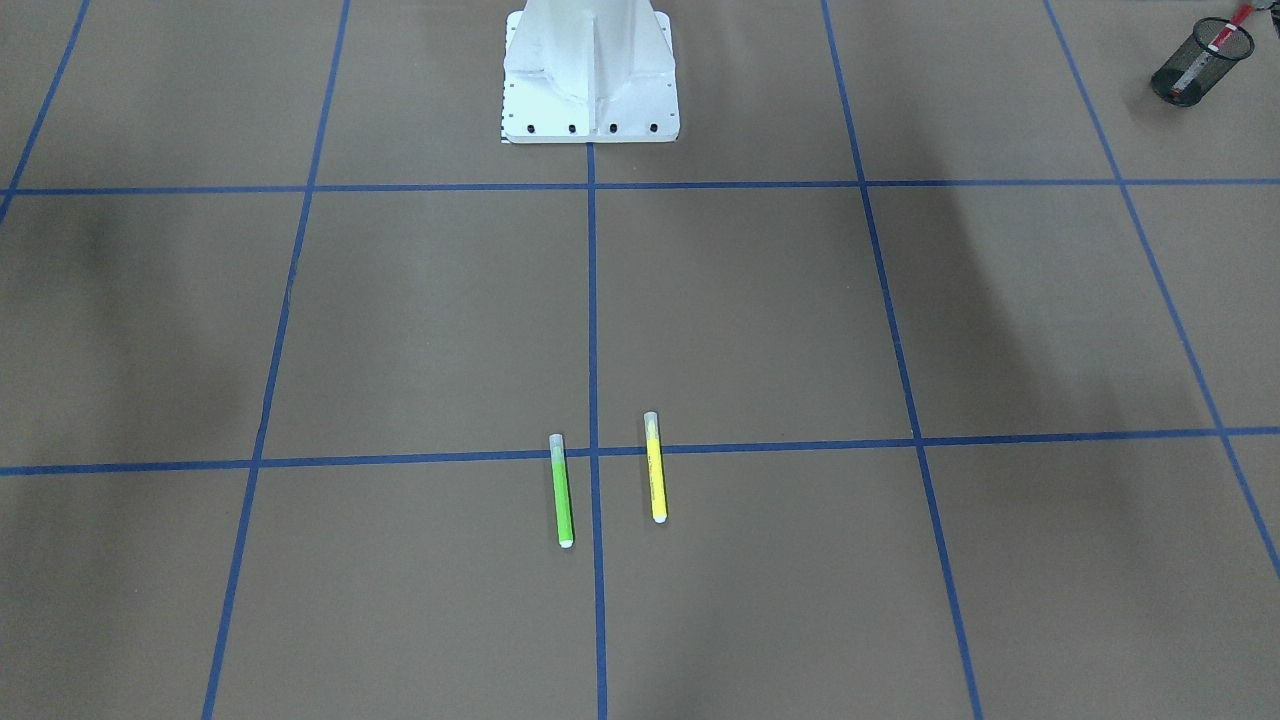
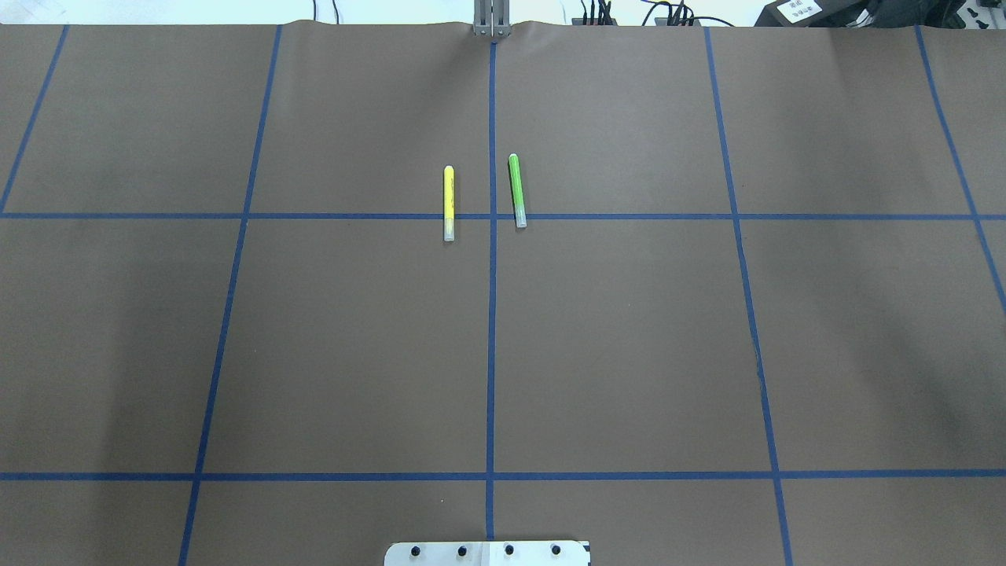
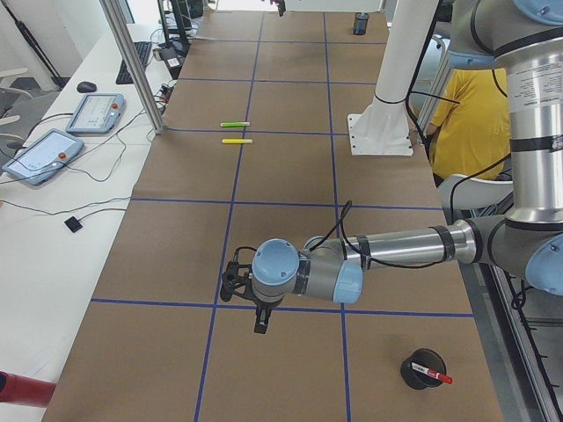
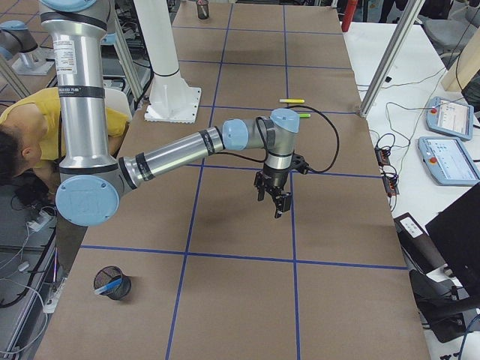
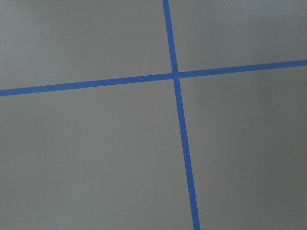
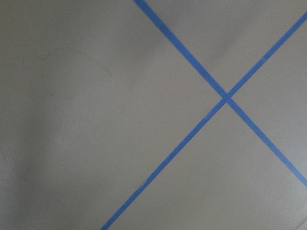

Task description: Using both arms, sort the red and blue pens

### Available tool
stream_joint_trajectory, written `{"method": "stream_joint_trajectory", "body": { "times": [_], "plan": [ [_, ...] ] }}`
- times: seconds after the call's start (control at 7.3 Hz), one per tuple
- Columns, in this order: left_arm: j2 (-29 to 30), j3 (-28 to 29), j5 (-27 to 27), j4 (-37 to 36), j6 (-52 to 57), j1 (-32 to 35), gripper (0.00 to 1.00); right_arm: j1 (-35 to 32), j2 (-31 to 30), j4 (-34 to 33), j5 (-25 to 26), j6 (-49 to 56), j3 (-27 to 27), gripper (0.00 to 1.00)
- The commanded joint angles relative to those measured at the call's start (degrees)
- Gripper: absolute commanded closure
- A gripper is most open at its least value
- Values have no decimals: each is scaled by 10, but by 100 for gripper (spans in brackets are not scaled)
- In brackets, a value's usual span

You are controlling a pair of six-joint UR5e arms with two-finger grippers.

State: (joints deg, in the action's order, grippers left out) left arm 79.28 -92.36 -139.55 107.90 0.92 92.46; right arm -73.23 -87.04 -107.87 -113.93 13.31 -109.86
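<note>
The red pen [image 1: 1216, 40] stands in a black mesh cup [image 1: 1190, 75] at the table's corner on my left side; the exterior left view shows the same red pen [image 3: 435, 376] in that cup [image 3: 420, 369]. The blue pen [image 4: 112, 284] sits inside another mesh cup [image 4: 111, 283] on my right side. My left gripper [image 3: 259, 323] hangs over bare brown paper by a tape crossing. My right gripper [image 4: 275, 208] points down above the paper. Both grippers show only in the side views, so I cannot tell whether they are open or shut. The wrist views show only paper and blue tape.
A lime-green marker [image 2: 516, 190] and a yellow marker [image 2: 449, 202] lie side by side at the table's middle. The white pedestal [image 1: 590, 70] stands at the robot's edge. A person in a yellow shirt [image 3: 466, 114] is beside the table. Tablets [image 3: 97, 112] lie on a side bench.
</note>
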Motion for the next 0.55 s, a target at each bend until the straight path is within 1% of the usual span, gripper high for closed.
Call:
{"method": "stream_joint_trajectory", "body": {
  "times": [0.0, 0.14, 0.27, 0.41],
  "plan": [
    [0, 6, 0, 0, 0, 0, 0, -36, 11, 13, -46, -93, 17, 1],
    [0, 6, 1, 0, -1, 0, 0, -82, 11, 43, -132, -93, 65, 1],
    [1, 6, 1, 0, -3, 0, 0, -122, 9, 79, -197, -93, 139, 1],
    [2, 6, 1, 0, -3, 1, 0, -142, 0, 126, -205, -91, 198, 1]
  ]
}}
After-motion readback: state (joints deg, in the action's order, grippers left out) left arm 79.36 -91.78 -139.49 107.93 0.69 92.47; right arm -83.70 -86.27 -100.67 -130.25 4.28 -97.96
